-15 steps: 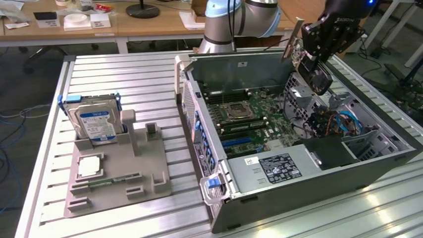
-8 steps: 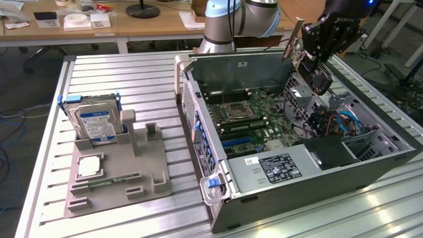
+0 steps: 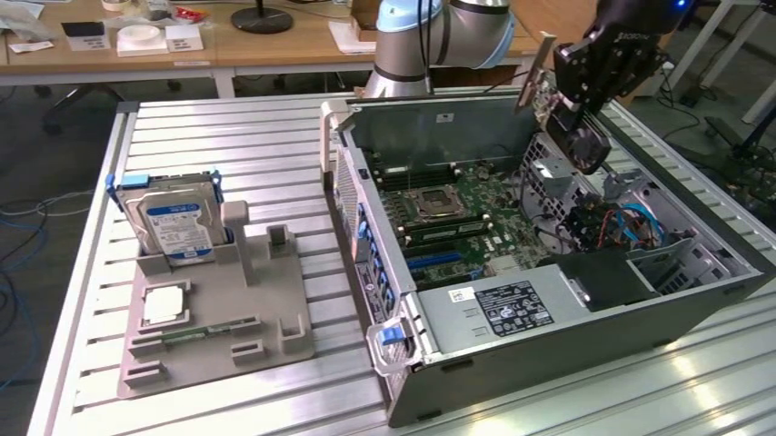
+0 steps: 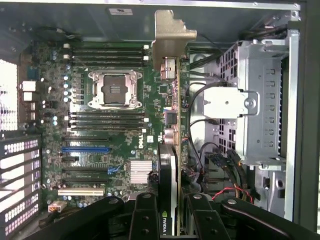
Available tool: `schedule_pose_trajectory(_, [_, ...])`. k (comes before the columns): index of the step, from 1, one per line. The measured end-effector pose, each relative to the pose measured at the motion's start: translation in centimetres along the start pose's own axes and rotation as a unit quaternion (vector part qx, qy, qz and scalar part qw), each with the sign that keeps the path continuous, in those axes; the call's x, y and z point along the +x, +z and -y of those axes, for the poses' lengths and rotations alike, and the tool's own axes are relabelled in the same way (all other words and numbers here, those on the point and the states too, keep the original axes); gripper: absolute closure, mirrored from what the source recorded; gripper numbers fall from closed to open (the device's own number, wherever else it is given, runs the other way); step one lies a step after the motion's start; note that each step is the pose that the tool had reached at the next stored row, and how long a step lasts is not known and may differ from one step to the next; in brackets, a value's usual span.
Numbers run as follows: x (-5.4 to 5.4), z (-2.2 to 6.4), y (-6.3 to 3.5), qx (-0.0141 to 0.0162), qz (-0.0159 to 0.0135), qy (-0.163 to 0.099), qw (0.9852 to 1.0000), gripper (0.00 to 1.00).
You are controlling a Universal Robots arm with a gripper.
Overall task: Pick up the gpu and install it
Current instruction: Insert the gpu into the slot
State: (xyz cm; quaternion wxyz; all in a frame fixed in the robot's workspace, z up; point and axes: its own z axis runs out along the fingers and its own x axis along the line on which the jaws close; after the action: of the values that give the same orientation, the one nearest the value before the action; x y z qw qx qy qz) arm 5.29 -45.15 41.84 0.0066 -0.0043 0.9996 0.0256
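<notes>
One card, one firm hold: in the exterior view my gripper (image 3: pixel 591 86) is clamped on the gpu (image 3: pixel 580 136), high at the exterior view's right. The card hangs tilted in the air over the far right part of the open computer case (image 3: pixel 437 123), its pale bracket end uppermost and its black fan face turned toward the near side. It sits in no slot; the motherboard (image 3: pixel 449 213) lies bare on the case floor below it. The case rests on the slatted table (image 3: pixel 218 136). Well apart at the exterior view's left, a hard drive (image 3: pixel 170 222) stands upright in a grey holder (image 3: pixel 243 318). Now the wrist view, looking straight down into the case: I see the gpu edge-on, running away from me, with its bracket at the far end and the fan shroud close by my fingers (image 4: pixel 144 220). The dark fingers press on it from both sides. Beneath the card is the green board, with the CPU socket (image 4: pixel 112 87) off to one side between rows of memory slots. A blue slot (image 4: pixel 85 149) and a finned heatsink (image 4: pixel 141 172) lie on the same side, nearer to me. On the card's other side stands the metal drive cage (image 4: pixel 260 100), with loose cables beside it.
</notes>
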Motion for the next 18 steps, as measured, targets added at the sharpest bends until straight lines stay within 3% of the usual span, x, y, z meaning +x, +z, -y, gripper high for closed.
schedule_pose_trajectory(5, [0.0, 0.0, 0.01, -0.0006, -0.0023, -0.045, 0.999, 0.73])
schedule_pose_trajectory(9, [0.0, 0.0, 0.02, -0.0011, -0.0042, -0.081, 0.9967, 0.73])
schedule_pose_trajectory(14, [0.0, 0.0, 0.02, -0.0016, -0.0065, -0.126, 0.992, 0.73])
schedule_pose_trajectory(18, [0.0, 0.0, 0.03, -0.0021, -0.0084, -0.162, 0.9867, 0.73])
